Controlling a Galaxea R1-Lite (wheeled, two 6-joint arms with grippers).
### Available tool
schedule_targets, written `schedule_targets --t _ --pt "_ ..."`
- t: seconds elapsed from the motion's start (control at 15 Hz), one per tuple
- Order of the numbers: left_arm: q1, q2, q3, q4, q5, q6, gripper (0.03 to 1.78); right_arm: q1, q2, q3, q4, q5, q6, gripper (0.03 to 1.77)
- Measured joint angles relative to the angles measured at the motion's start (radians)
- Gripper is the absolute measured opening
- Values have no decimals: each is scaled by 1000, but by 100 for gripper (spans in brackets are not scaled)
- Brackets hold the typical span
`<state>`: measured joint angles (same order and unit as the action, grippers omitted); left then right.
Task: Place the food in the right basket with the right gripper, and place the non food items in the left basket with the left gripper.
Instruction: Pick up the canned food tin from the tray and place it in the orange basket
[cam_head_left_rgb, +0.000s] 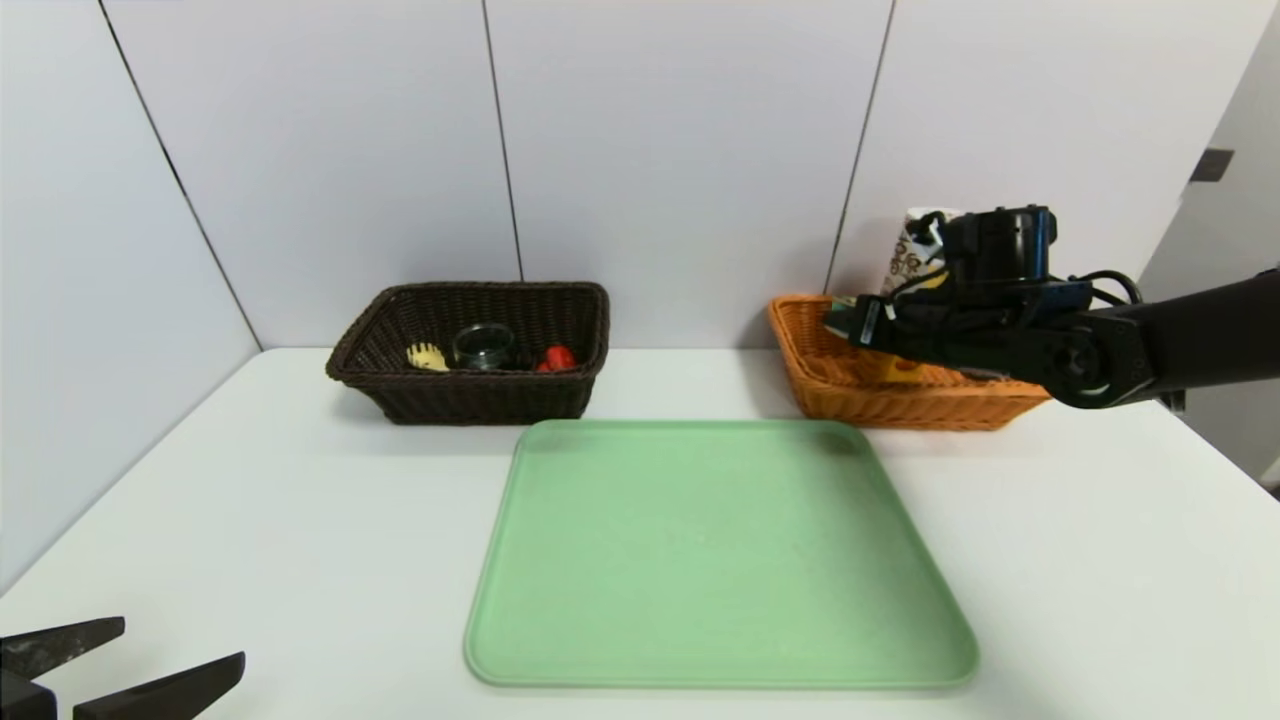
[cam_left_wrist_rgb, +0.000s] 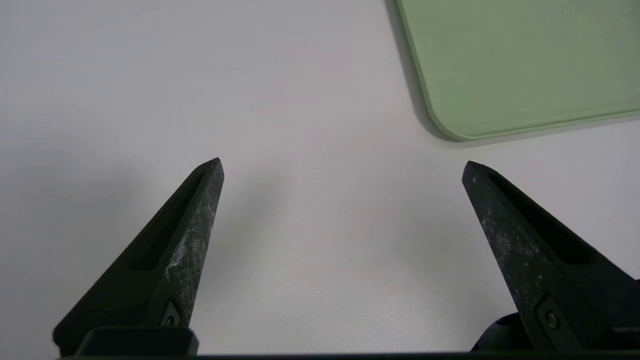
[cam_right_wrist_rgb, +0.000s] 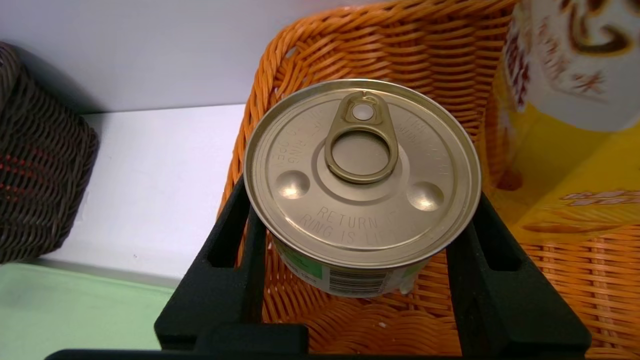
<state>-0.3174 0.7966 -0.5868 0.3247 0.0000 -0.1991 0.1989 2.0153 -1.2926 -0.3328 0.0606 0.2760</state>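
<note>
The small round gold-lidded tin (cam_right_wrist_rgb: 361, 172) is clamped between the right gripper (cam_right_wrist_rgb: 362, 240) fingers, above the orange-tan wicker basket (cam_right_wrist_rgb: 400, 50), its floor at 6 o'clock.

Left end effector (cam_left_wrist_rgb: 342, 167): two black pointed fingers (cam_left_wrist_rgb: 175, 250), wedge-shaped, scuffed pale grey along the inner faces, a long recessed slot down each, a small screw near each base. Right end effector (cam_right_wrist_rgb: 360, 270): same black fingers (cam_right_wrist_rgb: 235, 270) with slotted sides, cleaner matte finish. Behind the right end effector, a white barcode sticker, a squat black cylindrical housing on top, looping black cables alongside, then a bulky black arm (cam_head_left_rgb: 1180, 335) with a round joint cap ringed by screws
</note>
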Motion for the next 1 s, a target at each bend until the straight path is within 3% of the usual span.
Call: schedule_targets --t 0.87,1.0 --pt "0 9 9 -6 -1 0 169 8 71 -48 3 -9 -14 98" --pt "0 10 9 -6 0 0 169 7 74 -51 0 -9 -21 114"
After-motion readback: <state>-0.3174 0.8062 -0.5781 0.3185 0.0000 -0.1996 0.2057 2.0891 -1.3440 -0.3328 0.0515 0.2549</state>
